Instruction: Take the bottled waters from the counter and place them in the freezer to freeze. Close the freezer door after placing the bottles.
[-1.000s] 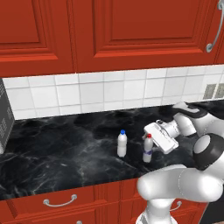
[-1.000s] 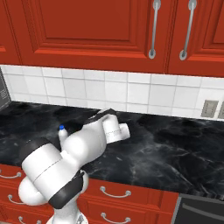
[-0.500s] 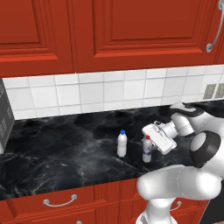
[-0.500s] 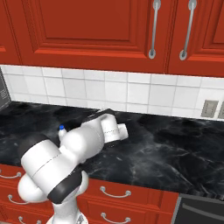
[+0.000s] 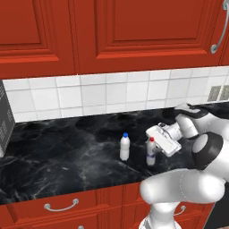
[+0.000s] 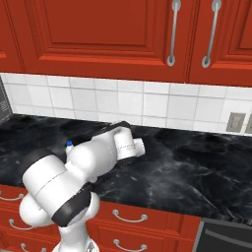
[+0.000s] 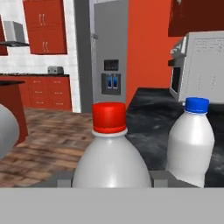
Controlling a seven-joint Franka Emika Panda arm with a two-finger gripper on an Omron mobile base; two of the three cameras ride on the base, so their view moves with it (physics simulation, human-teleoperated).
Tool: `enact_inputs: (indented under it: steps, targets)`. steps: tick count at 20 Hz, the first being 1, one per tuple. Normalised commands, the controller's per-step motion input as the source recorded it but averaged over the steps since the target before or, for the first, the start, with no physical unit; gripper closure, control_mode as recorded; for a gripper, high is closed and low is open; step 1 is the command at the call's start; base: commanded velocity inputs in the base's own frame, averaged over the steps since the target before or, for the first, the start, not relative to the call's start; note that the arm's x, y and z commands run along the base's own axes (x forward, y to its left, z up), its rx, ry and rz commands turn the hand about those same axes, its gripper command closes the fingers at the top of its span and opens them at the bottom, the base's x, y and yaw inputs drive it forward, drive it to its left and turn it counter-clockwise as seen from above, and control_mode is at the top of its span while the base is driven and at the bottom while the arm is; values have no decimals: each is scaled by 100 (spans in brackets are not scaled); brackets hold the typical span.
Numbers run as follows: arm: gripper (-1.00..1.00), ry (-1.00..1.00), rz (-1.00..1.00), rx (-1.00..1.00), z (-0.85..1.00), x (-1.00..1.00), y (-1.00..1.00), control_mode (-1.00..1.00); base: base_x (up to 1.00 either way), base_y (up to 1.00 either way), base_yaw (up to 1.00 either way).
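Note:
Two bottled waters stand on the black marble counter (image 5: 67,156). In the left base view the red-capped bottle (image 5: 151,159) is between the fingers of my gripper (image 5: 153,148), which is shut on its body from the right. The blue-capped bottle (image 5: 125,147) stands free a little to its left. In the hand view the red-capped bottle (image 7: 109,162) fills the gap between my fingers (image 7: 165,178), with the blue-capped bottle (image 7: 191,140) behind it on the right. Far across the room stands the grey freezer (image 7: 109,43) with its dark dispenser panel. The blue cap (image 6: 69,144) peeks out behind my arm.
A grey appliance (image 5: 2,120) stands at the counter's left end and appears as a silver box (image 7: 201,61) in the hand view. Red cabinets (image 5: 134,31) hang over the white tile backsplash (image 5: 89,96). Red drawers with silver handles (image 6: 129,217) run below the counter.
My gripper has shut on the red-capped bottle; a second ago its fingers stood open around it. The hand has stayed at about the same height. Both bottles stand where they were.

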Motion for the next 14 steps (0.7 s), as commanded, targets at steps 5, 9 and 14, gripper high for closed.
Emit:
enact_inputs:
  steps: [5,9,14]
  targets:
    - [100,5,-26,-1,97,-17,0,-100,0,0,0]
    - [100,20,-47,3,84,-61,-14,-100,0,0,0]
    - [100,30,-58,2,58,-43,-7,-100,0,0,0]
